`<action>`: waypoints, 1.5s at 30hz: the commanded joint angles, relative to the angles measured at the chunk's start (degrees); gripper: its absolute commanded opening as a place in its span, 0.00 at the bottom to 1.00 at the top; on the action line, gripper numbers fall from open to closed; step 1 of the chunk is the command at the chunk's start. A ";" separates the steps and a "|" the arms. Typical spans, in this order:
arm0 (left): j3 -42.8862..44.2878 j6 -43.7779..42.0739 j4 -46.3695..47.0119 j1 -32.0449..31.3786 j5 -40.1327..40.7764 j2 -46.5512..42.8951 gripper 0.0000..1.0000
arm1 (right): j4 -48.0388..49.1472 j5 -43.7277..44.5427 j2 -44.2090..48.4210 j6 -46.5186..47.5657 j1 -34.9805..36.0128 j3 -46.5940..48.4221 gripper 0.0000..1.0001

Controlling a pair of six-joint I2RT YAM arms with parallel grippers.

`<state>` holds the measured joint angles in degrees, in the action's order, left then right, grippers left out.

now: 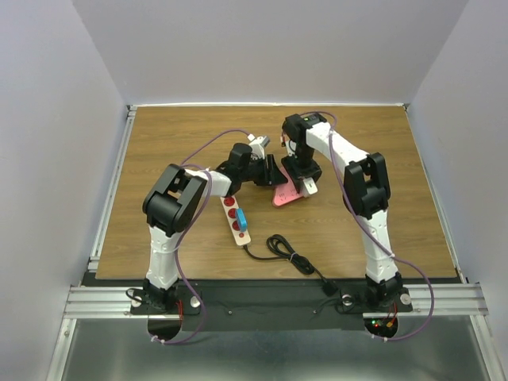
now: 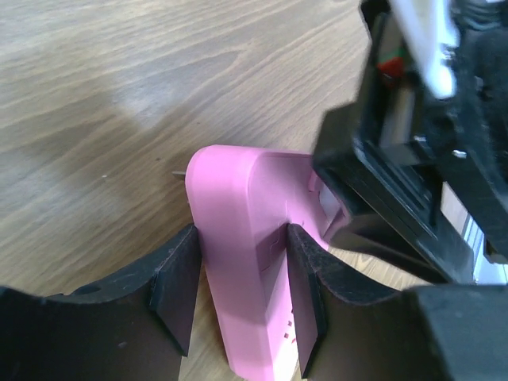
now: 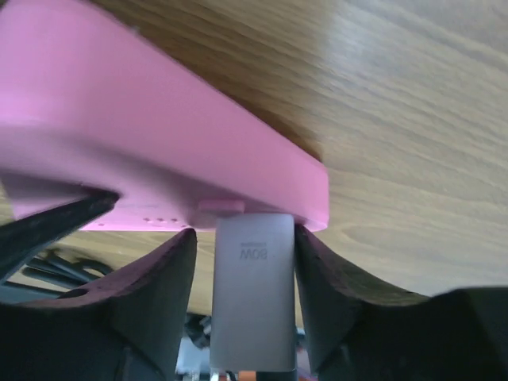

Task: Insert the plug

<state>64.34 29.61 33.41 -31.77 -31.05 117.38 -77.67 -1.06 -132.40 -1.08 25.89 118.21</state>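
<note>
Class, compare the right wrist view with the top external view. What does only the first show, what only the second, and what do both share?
Only the right wrist: the print on the grey charger, and its end meeting the edge of the pink power strip, between the fingers of the right gripper. Only the top external: the white power strip with red circles, and both arms whole. Both: the pink power strip, the coiled black cable, and the wooden table.

Tight in the middle: my left jaws and right jaws crowd the pink block (image 1: 284, 197), hardly any room between them. White power strip (image 1: 236, 218) and coiled black cable (image 1: 279, 246) clutter the near side. Far tabletop (image 1: 198, 135) wide open, right side too.
</note>
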 commanded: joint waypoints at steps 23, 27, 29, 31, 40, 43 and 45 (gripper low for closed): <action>2.64 -6.31 -20.65 2.59 15.22 -4.88 0.80 | 34.06 -0.17 36.94 -6.91 -2.77 -28.03 0.90; 2.37 -6.58 -22.33 3.03 18.30 -8.39 0.96 | 39.95 0.62 42.65 -7.97 -4.09 -33.74 0.94; 2.55 -6.84 -23.82 3.20 19.27 -9.71 0.99 | 42.76 0.71 46.07 -8.76 -4.79 -37.16 0.96; 2.20 -6.93 -24.70 3.47 20.06 -12.61 0.99 | 44.79 0.71 49.67 -9.55 -5.49 -39.54 0.98; 1.66 -8.16 -26.99 3.73 30.16 -32.55 0.99 | 56.74 8.95 60.84 -12.62 -6.90 -53.68 1.00; 3.86 -8.77 -29.18 4.08 35.78 -38.44 0.99 | 59.38 12.30 63.75 -13.42 -7.17 -57.11 1.00; 4.92 -9.83 -30.59 4.26 39.37 -40.99 0.99 | 60.53 15.73 64.98 -14.73 -7.87 -58.27 1.00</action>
<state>65.84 22.26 5.26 -28.18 -0.86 81.87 -24.23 7.55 -70.32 -13.39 19.16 61.54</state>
